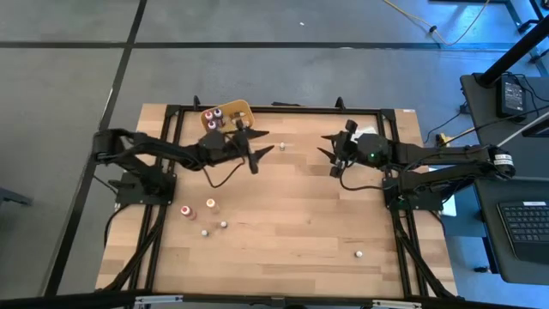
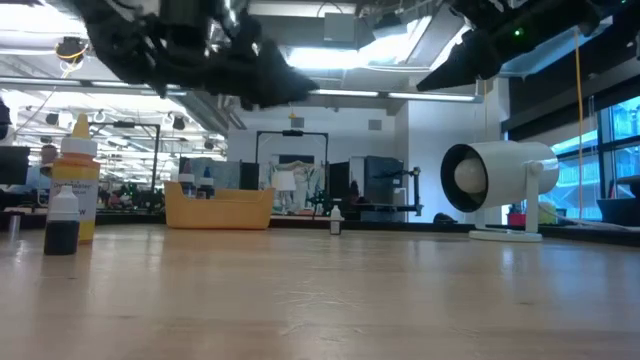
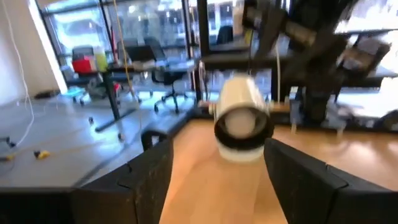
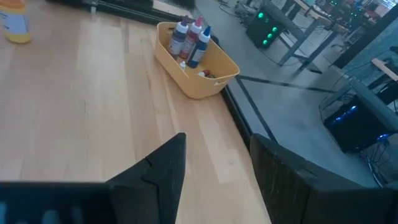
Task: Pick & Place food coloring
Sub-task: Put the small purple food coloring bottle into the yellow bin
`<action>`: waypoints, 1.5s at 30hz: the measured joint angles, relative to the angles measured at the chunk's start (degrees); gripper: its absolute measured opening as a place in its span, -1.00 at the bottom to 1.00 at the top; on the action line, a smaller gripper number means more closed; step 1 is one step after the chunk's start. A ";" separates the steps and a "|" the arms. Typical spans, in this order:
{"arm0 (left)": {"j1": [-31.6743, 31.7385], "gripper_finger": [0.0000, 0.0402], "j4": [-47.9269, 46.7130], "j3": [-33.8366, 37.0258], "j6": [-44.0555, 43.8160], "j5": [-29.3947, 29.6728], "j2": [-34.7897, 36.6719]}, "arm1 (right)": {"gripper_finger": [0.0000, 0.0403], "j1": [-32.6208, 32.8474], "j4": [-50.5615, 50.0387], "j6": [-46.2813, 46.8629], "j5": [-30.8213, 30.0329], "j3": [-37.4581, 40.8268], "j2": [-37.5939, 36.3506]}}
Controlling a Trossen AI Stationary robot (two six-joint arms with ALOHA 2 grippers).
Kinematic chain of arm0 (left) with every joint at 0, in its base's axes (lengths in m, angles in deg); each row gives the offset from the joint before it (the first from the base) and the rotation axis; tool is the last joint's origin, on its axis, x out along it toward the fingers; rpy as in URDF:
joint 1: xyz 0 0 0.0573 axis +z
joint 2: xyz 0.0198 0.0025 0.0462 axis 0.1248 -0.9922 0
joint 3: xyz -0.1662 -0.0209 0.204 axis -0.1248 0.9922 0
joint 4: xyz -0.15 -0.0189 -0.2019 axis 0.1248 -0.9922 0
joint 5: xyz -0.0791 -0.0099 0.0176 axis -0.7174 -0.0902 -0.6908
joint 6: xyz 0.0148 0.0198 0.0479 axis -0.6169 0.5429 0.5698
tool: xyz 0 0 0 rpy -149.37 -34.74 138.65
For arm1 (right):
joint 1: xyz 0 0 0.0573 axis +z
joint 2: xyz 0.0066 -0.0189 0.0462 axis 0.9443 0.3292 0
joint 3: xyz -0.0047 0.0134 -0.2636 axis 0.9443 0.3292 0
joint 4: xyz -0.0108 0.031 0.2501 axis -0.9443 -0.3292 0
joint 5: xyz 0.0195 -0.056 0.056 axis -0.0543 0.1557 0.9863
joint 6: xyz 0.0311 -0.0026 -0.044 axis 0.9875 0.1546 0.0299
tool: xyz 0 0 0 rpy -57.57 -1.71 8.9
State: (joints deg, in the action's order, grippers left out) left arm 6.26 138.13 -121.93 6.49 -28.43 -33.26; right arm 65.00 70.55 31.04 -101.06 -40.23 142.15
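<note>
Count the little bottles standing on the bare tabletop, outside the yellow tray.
6. A red bottle, an orange bottle and two tiny ones sit together, left side; one lone bottle between the arms; another alone, right side. Arms may hide others.

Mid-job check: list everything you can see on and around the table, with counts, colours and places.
yellow tray: one, at the table's far edge, left of centre.
bottles in the tray: at least three, white labels with red and blue caps, upright.
loose bottles: four small ones scattered on the near left part of the table, one lone near the near right, one near the far middle.
white cylinder: one, on a stand, seen in the low view.
left gripper: open, empty, beside the tray.
right gripper: empty, right of centre, above the table.
</note>
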 joint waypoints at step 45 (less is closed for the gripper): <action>8.48 -0.08 -46.41 -34.11 -6.59 -4.79 -31.24 | -0.10 -0.04 -0.93 -1.36 0.12 0.00 0.13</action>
State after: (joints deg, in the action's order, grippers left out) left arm 14.74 91.72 -156.03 -0.10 -33.22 -64.50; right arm 64.96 69.61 29.69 -100.94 -40.23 142.28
